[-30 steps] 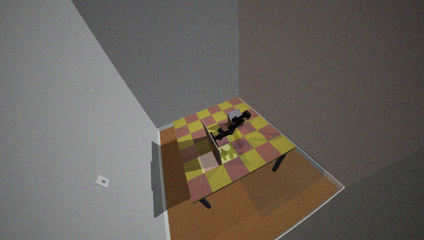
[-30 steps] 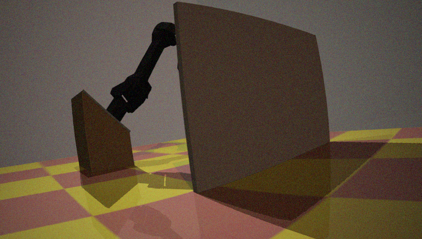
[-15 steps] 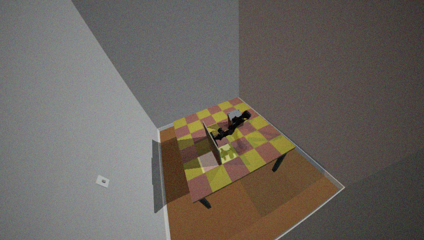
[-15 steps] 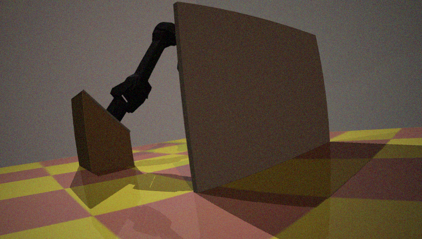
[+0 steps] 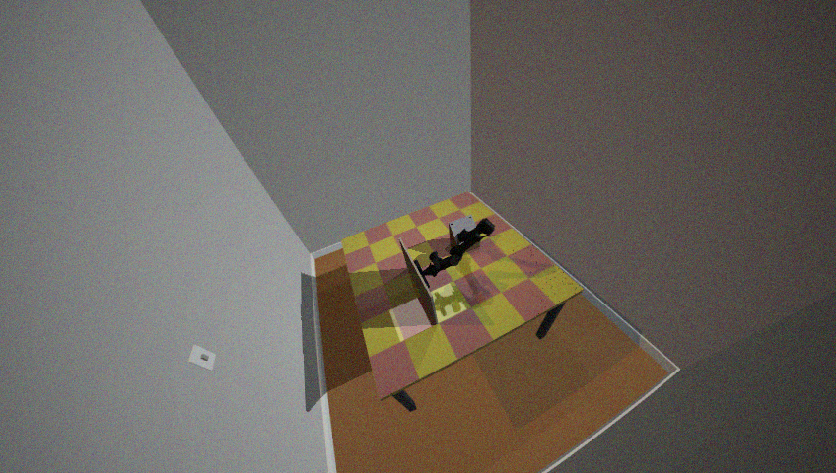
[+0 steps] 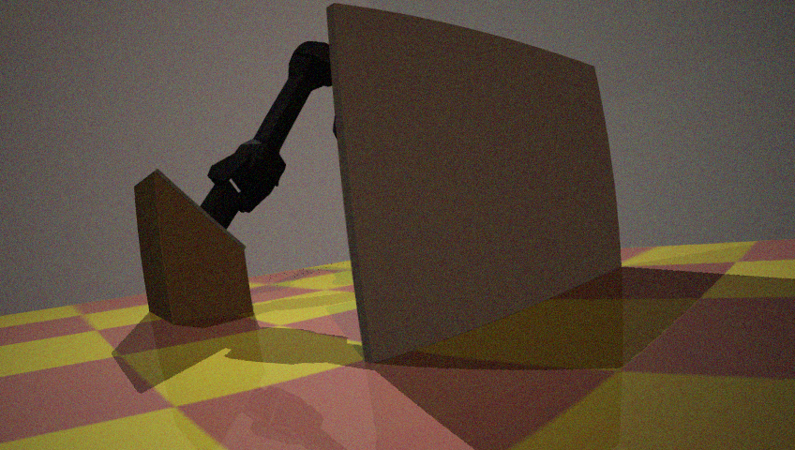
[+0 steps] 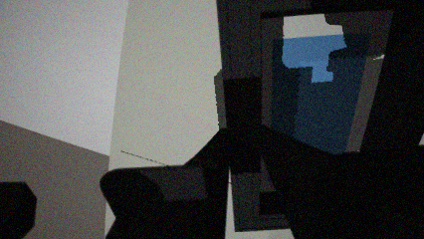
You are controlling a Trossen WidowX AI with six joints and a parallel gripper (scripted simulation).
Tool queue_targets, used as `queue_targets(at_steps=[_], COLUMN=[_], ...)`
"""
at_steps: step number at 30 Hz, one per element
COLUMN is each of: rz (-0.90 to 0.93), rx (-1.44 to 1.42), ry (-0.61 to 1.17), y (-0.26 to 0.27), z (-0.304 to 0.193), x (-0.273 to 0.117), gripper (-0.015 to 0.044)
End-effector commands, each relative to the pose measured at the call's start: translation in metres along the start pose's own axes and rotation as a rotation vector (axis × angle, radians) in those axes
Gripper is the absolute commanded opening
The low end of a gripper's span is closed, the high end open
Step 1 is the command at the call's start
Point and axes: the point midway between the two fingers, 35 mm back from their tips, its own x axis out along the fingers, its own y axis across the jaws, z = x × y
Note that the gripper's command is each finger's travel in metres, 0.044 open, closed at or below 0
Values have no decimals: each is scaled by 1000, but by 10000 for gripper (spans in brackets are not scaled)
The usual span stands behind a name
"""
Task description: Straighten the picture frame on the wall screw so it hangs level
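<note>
The picture frame has a dark grey border (image 7: pixel 241 40) around a blue picture (image 7: pixel 304 52) in the wrist view. In the top view the frame (image 5: pixel 427 283) is a thin dark strip close to the upright wall panel (image 5: pixel 432 310) (image 6: pixel 473 195) (image 7: pixel 164 75). My gripper (image 7: pixel 244 149) (image 5: pixel 424 271) is shut on the frame's border, on the left side in the wrist view. The fingers and their shadows cover part of the frame. The screw and the notched strip are hidden. The panel hides the gripper and frame in the exterior view. I cannot tell whether the frame is level.
The panel stands upright on the checkered table (image 5: pixel 475 331) (image 6: pixel 83 390). The arm (image 6: pixel 278 119) reaches to the panel from behind a wedge-shaped block (image 6: pixel 203 273) (image 5: pixel 461 224). A small white plate with a knob (image 5: pixel 198 361) is on the room wall, far from the arm.
</note>
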Motion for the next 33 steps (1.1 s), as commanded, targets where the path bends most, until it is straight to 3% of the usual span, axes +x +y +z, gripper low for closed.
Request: queue_targets(at_steps=[1,33], rz=[4,5], rx=[6,83], ry=[-2,-4], y=[0,-1], z=[0,1], x=[0,0], gripper=[0,0])
